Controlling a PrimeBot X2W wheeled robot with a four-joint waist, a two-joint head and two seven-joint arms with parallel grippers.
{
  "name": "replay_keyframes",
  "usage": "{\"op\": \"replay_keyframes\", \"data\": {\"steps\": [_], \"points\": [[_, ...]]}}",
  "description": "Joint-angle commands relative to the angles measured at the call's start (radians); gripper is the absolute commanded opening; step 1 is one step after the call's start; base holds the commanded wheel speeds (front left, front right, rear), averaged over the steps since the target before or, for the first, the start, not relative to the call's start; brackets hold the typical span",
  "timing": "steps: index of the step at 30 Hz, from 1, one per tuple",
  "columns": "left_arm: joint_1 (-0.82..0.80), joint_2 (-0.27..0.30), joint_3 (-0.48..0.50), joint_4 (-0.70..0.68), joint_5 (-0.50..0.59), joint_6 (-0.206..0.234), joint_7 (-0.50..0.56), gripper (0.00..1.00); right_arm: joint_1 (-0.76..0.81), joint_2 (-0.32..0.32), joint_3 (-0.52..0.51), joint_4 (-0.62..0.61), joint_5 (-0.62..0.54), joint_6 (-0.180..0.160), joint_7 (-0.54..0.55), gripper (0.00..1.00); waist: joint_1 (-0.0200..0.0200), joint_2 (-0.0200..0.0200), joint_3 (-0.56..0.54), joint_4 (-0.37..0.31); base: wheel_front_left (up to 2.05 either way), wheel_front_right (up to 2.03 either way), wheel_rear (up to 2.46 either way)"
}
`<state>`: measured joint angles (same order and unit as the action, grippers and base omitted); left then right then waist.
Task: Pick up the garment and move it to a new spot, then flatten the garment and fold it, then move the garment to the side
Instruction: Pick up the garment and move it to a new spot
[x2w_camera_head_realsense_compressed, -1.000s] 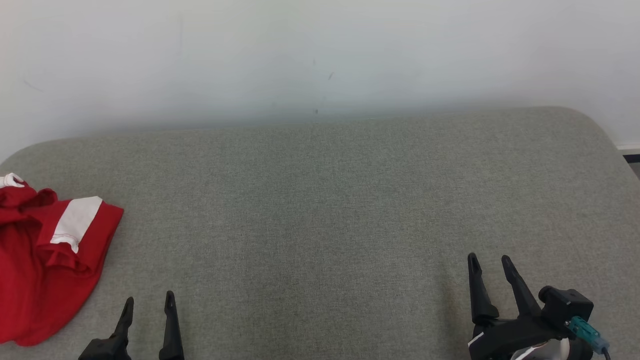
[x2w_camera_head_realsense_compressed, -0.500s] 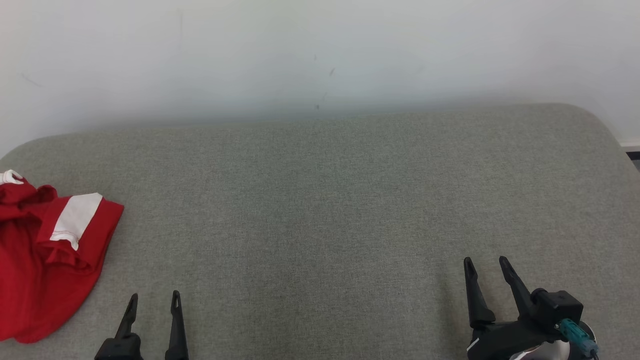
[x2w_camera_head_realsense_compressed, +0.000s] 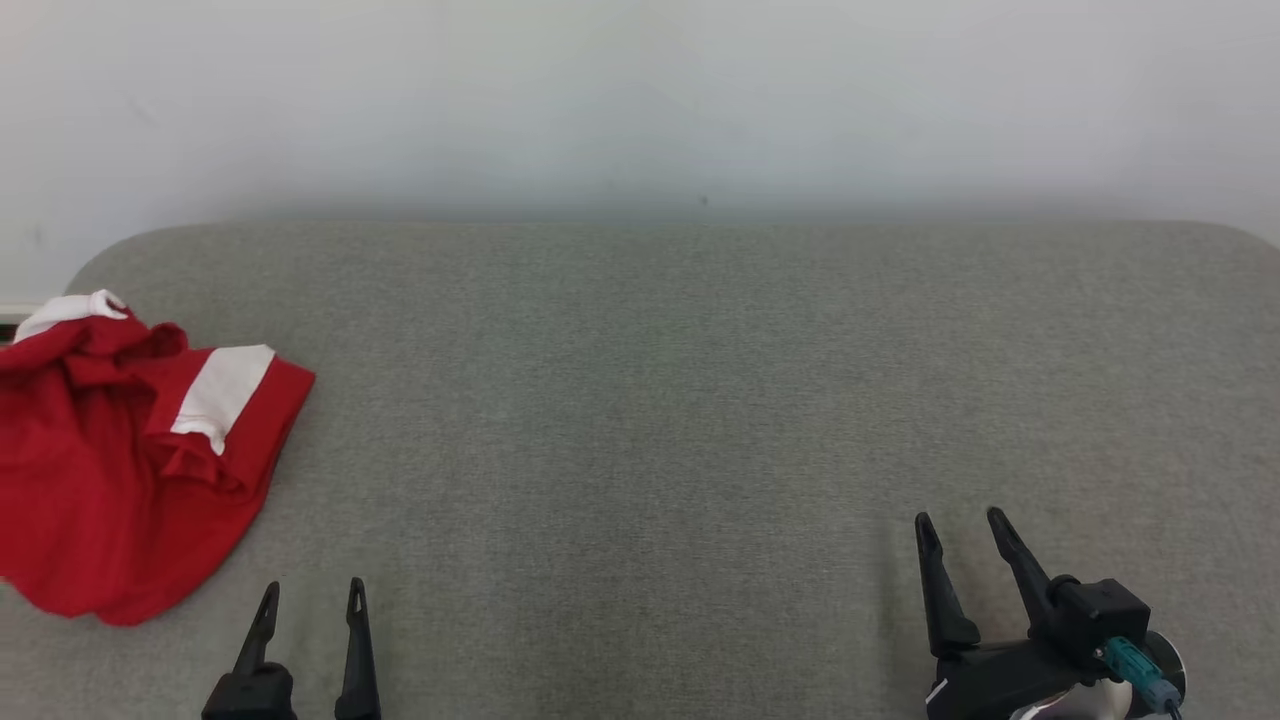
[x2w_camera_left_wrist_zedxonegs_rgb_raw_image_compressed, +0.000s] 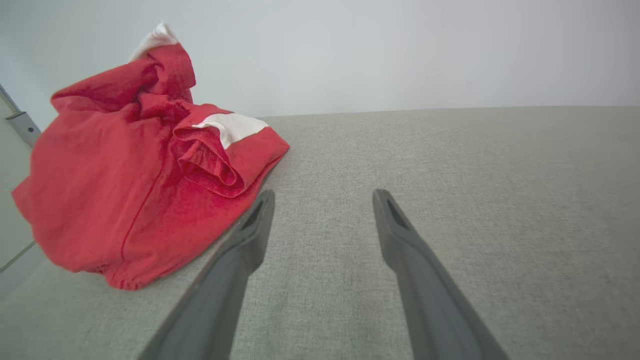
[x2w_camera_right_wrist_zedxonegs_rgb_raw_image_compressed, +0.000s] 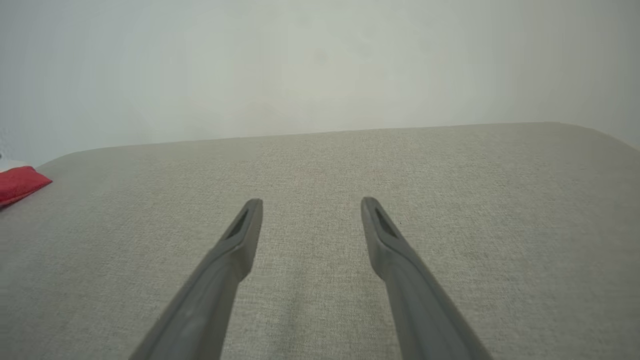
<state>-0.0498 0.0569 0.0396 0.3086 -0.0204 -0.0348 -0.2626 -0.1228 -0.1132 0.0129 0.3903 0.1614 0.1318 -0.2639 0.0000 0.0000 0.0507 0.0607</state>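
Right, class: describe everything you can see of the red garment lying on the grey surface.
The garment is red, of soft, matte, knit-looking cloth with stitched hems. It lies in a crumpled, bunched heap at the left end of the grey fabric-covered surface, near its rounded far corner. A sleeve-like part with a white band is folded on top, and a white trim shows at its far peak. Only the surface touches it; the open left gripper stands beside it, apart.

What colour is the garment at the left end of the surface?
Red with white bands; the garment shows best in the left wrist view.
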Motion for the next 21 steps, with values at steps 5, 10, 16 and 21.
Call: {"op": "replay_keyframes", "data": {"steps": [5,10,16,21], "points": [[0.011,-0.003,0.012,0.013,-0.011,0.007,-0.003,1.00,0.004,-0.004,0.035,0.006,0.025,-0.002,-0.001,1.00,0.0000,0.0000,0.010,0.143,0.00,0.00,0.00],[0.031,-0.004,0.036,0.026,-0.019,0.015,-0.003,1.00,0.002,-0.003,0.063,0.016,0.039,-0.002,-0.001,1.00,0.0000,0.0000,0.008,0.252,0.00,0.00,0.00],[0.041,-0.005,0.076,0.035,-0.027,0.024,-0.003,1.00,0.000,-0.003,0.092,0.021,0.049,-0.002,-0.001,1.00,0.0000,0.0000,0.008,0.374,0.00,0.00,0.00],[0.053,-0.006,0.102,0.045,-0.037,0.029,-0.003,1.00,-0.008,-0.004,0.111,0.031,0.055,-0.002,-0.001,1.00,0.0000,0.0000,0.006,0.456,0.00,0.00,0.00]]}}
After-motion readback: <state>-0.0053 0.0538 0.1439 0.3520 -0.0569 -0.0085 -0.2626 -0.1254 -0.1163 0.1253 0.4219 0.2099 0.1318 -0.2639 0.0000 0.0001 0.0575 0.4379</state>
